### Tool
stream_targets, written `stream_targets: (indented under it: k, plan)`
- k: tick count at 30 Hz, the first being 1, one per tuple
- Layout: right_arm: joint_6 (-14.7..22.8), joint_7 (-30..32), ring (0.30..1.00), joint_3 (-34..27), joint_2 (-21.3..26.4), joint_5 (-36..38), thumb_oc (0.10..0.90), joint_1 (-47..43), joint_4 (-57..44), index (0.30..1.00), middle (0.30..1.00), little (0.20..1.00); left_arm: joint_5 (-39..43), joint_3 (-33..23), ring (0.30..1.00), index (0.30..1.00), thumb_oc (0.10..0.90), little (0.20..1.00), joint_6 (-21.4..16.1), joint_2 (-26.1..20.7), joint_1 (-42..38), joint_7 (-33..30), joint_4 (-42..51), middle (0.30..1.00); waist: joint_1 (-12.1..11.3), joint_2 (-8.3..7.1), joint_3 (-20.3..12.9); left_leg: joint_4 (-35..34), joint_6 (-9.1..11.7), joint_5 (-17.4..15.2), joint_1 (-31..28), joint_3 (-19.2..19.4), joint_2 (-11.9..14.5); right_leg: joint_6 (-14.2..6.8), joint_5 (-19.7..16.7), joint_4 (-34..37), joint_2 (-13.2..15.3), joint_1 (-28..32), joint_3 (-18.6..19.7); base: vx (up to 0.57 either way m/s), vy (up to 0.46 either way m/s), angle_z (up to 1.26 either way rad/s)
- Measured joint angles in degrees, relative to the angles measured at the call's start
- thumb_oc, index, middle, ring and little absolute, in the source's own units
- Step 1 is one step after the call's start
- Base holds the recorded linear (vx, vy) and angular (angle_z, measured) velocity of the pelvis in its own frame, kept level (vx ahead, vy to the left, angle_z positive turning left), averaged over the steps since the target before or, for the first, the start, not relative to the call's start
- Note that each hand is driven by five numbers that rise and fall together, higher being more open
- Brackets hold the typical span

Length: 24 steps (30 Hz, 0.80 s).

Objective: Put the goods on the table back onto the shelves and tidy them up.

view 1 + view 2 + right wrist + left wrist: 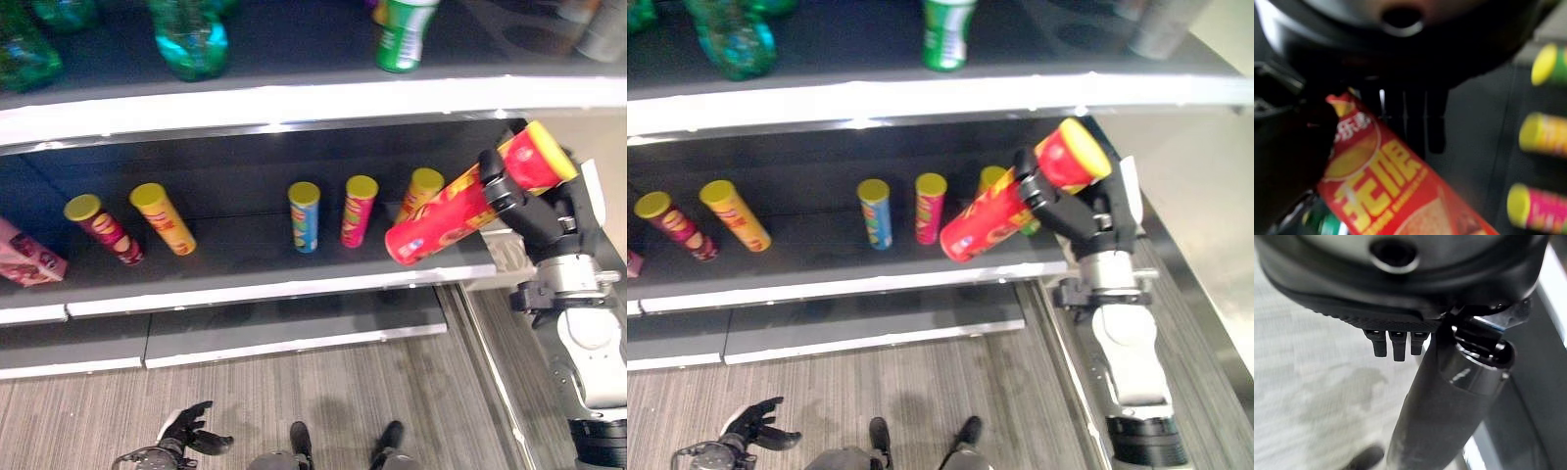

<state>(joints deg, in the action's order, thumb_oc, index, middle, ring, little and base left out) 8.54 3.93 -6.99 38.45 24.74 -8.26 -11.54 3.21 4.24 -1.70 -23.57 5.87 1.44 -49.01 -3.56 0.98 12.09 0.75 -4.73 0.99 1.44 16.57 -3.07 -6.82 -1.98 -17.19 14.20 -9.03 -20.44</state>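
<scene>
Dark store shelving (294,264) above a grey striped floor is shown partly stocked, with the restocking judged to be well under way but unfinished. A large red chip can (470,201) with a yellow lid is held by the right robot hand (514,201), its fingers curled round the can near the lidded end; the can is tilted, base pointing down toward the right end of the middle shelf, and is not yet set down. Six smaller cans with yellow lids are already seen on that shelf: a maroon can (103,228) and a yellow can (164,217) at the left, both leaning, then a blue can (305,215), a pink can (359,210), an orange can and a green can toward the right, the last two partly hidden behind the held one. A pink snack box (29,257) is seen at the far left edge. On the upper shelf, green bottles (191,39) and a green-and-white container (404,34) are stored. Placement of the red can is judged to be what remains, along with straightening of the leaning cans. Landing space is crowded by the orange can just behind, and the upper shelf's white edge (294,103) hangs close above the lifted end. The left robot hand (186,436) is held low over the floor, fingers loosely spread and empty.
</scene>
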Motion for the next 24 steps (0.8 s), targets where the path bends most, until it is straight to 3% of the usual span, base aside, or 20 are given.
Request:
stream_targets:
  k: [1,2,3,5,6,7,11,16,17,18,19,21,24]
  plan:
    - [0.0,0.0,0.300,0.0,1.0,0.0,0.400,0.0,0.0,0.300,0.300,0.300,0.0,0.0,0.900,0.900,0.800,0.900,-0.3,-0.2,0.1,0.1,0.2,0.900,-0.2,0.66,0.3,-0.7,-0.4,0.2,-1.2,-1.0,0.2,-0.4,3.5,-6.9,-1.2,-0.1,3.3,-0.13,-0.003,0.40]
    - [0.0,0.0,0.300,0.0,1.1,0.0,0.400,0.0,0.0,0.300,0.300,0.300,0.0,0.0,0.900,0.900,0.800,0.900,-0.3,-0.3,0.1,0.1,0.2,0.900,-0.2,0.66,0.3,-0.8,-0.5,0.2,-1.3,-1.1,0.2,-0.4,3.7,-7.3,-1.3,-0.1,3.5,-0.10,-0.017,0.45]
    - [0.0,-0.3,0.300,0.0,1.6,0.0,0.400,-0.4,-0.4,0.300,0.300,0.300,-0.1,0.2,0.900,0.900,0.800,0.900,-0.4,-1.1,1.4,0.0,0.9,0.900,-0.5,0.20,0.1,-2.3,-0.5,0.2,-2.8,-1.6,0.1,-1.1,6.7,-10.9,-2.9,1.7,3.7,-0.07,-0.117,0.33]
    - [0.4,-1.2,0.300,0.0,1.6,0.0,0.400,-2.0,-1.4,0.300,0.300,0.300,-0.7,0.2,0.900,0.900,0.800,0.900,0.0,-2.1,3.7,0.1,1.5,0.900,-1.9,-2.08,-0.2,-2.7,-0.4,0.2,-2.8,-1.0,-0.1,0.6,9.3,-6.5,-5.9,4.5,4.8,-0.06,-0.172,0.06]
    - [0.4,-1.4,0.300,0.0,1.3,0.1,0.400,-2.1,-2.0,0.300,0.300,0.300,-1.0,-0.2,0.900,0.900,0.800,0.900,0.3,-1.4,5.5,0.1,2.5,0.900,-2.2,-2.95,-0.5,-2.5,-0.4,0.3,-2.7,-1.1,-0.1,1.8,10.7,-0.7,-7.4,6.6,4.8,-0.04,-0.136,-0.20]
    - [0.6,-1.5,0.300,0.0,1.0,0.3,0.400,-2.5,-2.9,0.300,0.300,0.300,-1.0,-0.5,0.900,0.900,0.800,0.900,0.2,0.0,7.2,0.2,2.7,0.900,-2.4,-4.51,-1.5,-2.4,-0.3,0.3,-2.2,-0.9,-0.6,2.2,10.4,9.0,-9.3,9.8,5.0,-0.05,-0.165,-0.11]
    - [0.8,-2.4,0.300,-1.6,1.0,0.3,0.400,-0.6,-2.9,0.300,0.300,0.300,-1.0,0.3,0.900,0.900,0.800,0.900,0.4,2.5,8.6,1.0,2.3,0.900,-1.7,-5.57,-2.8,-3.4,1.4,1.4,-1.9,-1.8,-0.4,3.8,4.9,17.2,-11.4,12.6,6.0,-0.07,-0.126,0.02]
    - [0.7,-3.3,0.300,-2.4,1.3,0.3,0.400,2.1,-2.9,0.300,0.300,0.300,-1.1,1.6,0.900,0.900,0.800,0.900,0.3,2.6,8.5,1.7,2.5,0.900,-0.2,-3.78,-4.2,-2.9,3.3,3.1,0.4,-4.6,0.0,5.0,2.4,21.6,-12.5,13.7,3.5,-0.13,-0.053,0.28]
    - [0.6,-3.9,0.300,-2.3,3.0,0.2,0.400,2.2,-2.9,0.300,0.300,0.300,-1.1,1.6,0.900,0.900,0.800,0.900,0.3,3.0,7.0,1.7,2.4,0.900,0.0,-2.97,-3.6,0.2,4.5,3.6,3.2,-5.9,0.1,6.6,1.2,22.4,-12.2,13.4,2.3,-0.12,0.041,0.43]
    - [0.3,-4.0,0.300,-2.2,4.3,0.2,0.400,2.2,-2.9,0.300,0.300,0.300,-1.1,1.5,0.900,0.900,0.800,0.900,0.3,3.1,6.0,1.7,2.4,0.900,-0.2,-3.22,-2.7,2.0,6.5,2.4,4.3,-6.0,0.1,8.0,0.6,23.0,-11.4,13.2,1.5,-0.03,0.085,0.27]
    - [0.0,-4.2,0.300,-1.7,4.2,-0.6,0.400,2.2,-2.9,0.300,0.300,0.300,-1.1,1.3,0.900,0.900,0.800,0.900,0.3,3.0,5.2,1.7,2.3,0.900,-0.7,-3.64,-1.9,4.1,6.2,1.0,5.1,-6.3,1.1,8.2,0.2,22.9,-10.8,13.4,1.4,-0.02,0.077,0.06]
    - [-0.4,-5.0,0.300,0.4,4.1,-1.9,0.400,2.2,-2.9,0.300,0.300,0.300,-1.1,1.3,0.900,0.900,0.800,0.900,0.3,3.0,5.2,1.7,1.9,0.900,-0.2,-4.62,-1.2,4.8,7.0,1.3,5.3,-7.4,5.1,8.5,0.6,22.9,-10.0,13.5,1.4,-0.03,0.129,0.06]
    - [-0.5,-6.3,0.300,3.5,4.1,-4.5,0.400,2.0,-2.9,0.300,0.300,0.300,-1.2,1.1,0.900,0.900,0.800,0.900,0.2,2.1,5.0,1.1,1.7,0.900,0.4,-3.44,-0.6,2.1,11.4,3.7,4.3,-13.7,13.6,7.5,-0.1,22.5,-10.0,13.2,1.7,0.02,0.143,-0.04]
